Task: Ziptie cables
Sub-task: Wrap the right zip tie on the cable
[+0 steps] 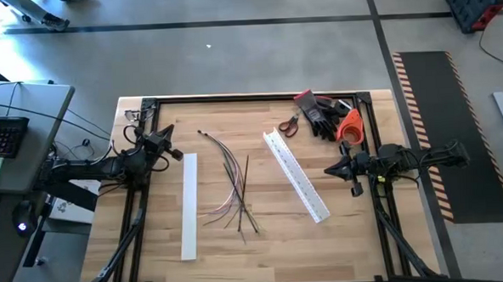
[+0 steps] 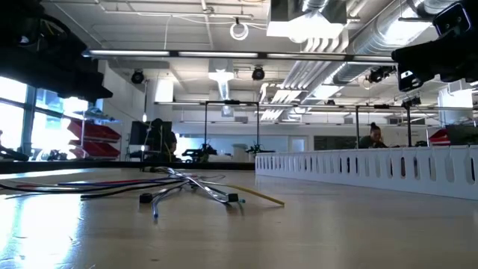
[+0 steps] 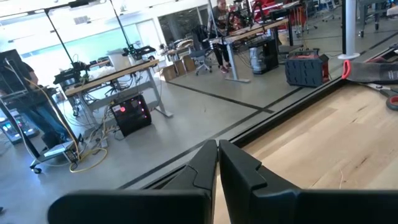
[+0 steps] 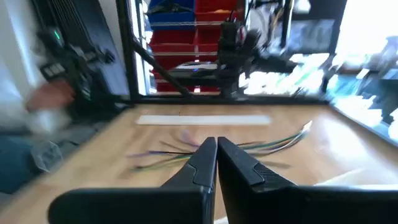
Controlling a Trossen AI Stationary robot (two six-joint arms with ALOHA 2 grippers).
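Observation:
The cables [image 1: 233,186], a loose bunch of thin dark, grey, reddish and greenish wires, lie flat on the wooden table's middle, also seen in the low view [image 2: 179,188] and the right wrist view [image 4: 249,148]. My left gripper [image 1: 174,151] hovers shut at the table's left side, pointing level, its fingertips [image 3: 217,149] together. My right gripper [image 1: 329,169] hovers shut at the right side, pointing level toward the cables, its fingertips [image 4: 216,146] together. Neither holds anything.
A flat white strip [image 1: 189,205] lies left of the cables. A white slotted channel [image 1: 295,174] lies slanted to their right. Scissors [image 1: 289,124], dark gloves [image 1: 323,114] and an orange tool [image 1: 350,126] sit at the far right corner. A black frame [image 1: 258,96] borders the table.

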